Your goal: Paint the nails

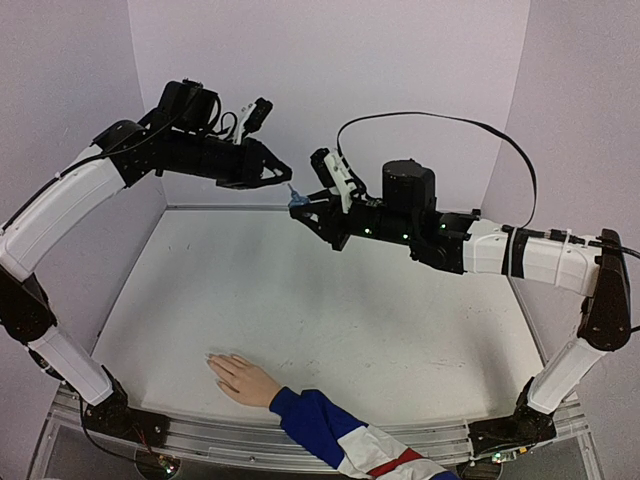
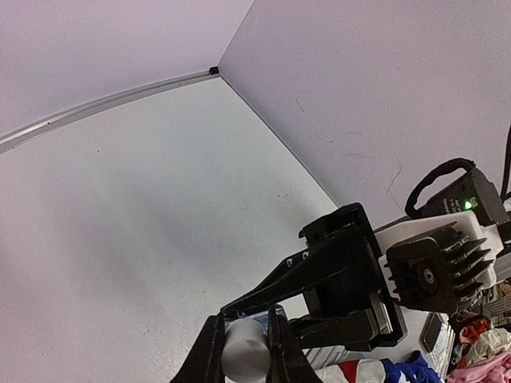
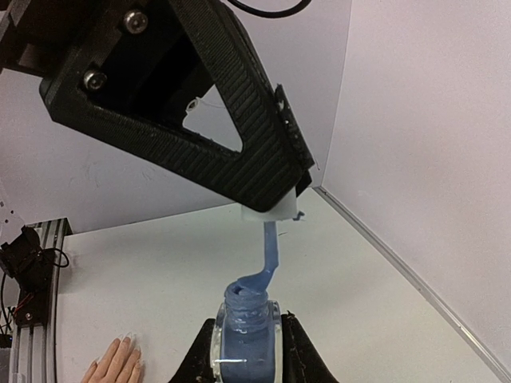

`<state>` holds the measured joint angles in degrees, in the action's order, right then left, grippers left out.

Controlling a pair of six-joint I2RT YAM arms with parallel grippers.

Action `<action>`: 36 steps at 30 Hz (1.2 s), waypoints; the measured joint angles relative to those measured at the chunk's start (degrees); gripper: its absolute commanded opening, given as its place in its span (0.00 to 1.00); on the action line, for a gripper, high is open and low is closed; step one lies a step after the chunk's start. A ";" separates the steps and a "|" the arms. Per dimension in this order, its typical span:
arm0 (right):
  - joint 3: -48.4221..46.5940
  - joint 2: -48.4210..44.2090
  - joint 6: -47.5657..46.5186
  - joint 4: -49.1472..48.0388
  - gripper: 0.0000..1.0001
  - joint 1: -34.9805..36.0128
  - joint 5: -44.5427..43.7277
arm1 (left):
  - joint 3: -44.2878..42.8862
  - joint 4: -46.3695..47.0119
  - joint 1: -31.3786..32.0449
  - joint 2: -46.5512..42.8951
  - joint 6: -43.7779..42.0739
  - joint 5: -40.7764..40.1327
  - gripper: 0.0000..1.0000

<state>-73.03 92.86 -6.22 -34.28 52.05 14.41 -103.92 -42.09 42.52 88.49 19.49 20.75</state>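
Observation:
The pale hand [image 1: 240, 378] with its blue, white and red sleeve [image 1: 340, 432] lies flat at the table's near edge, and its nails [image 1: 213, 361] point left. It also shows in the right wrist view [image 3: 116, 365], where the nails [image 3: 128, 341] are long. My right gripper [image 1: 300, 208] is shut on the open blue bottle [image 3: 246, 351] and holds it high over the far table. My left gripper [image 1: 282, 176] is shut on the white cap [image 2: 243, 351]. The cap's blue brush [image 3: 269, 251] bends at the bottle's mouth.
Pale walls close the table at the back and at both sides. The table's far corner [image 2: 214, 71] shows in the left wrist view. A metal rail [image 1: 200, 435] runs along the near edge by the arm bases. A black cable [image 1: 440, 118] arcs above the right arm.

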 measured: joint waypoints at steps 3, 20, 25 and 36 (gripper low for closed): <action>0.02 0.00 0.00 0.00 0.00 0.00 0.00 | 0.02 0.00 0.00 -0.17 0.00 0.00 0.00; 0.04 -0.02 0.00 -0.83 0.00 0.00 -0.31 | 1.57 0.13 -0.20 -3.32 -0.02 -1.40 0.00; 1.55 -0.85 0.00 -1.70 0.00 0.00 -1.14 | 5.05 -0.04 -1.31 -5.60 0.09 -1.57 0.00; 7.34 -8.41 -0.02 -1.68 0.00 0.00 -4.74 | 24.06 -2.51 -5.79 -18.08 4.70 -2.58 0.00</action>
<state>-65.69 84.44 -6.24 -35.97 52.05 9.67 -79.85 -44.60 36.73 70.41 24.18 18.17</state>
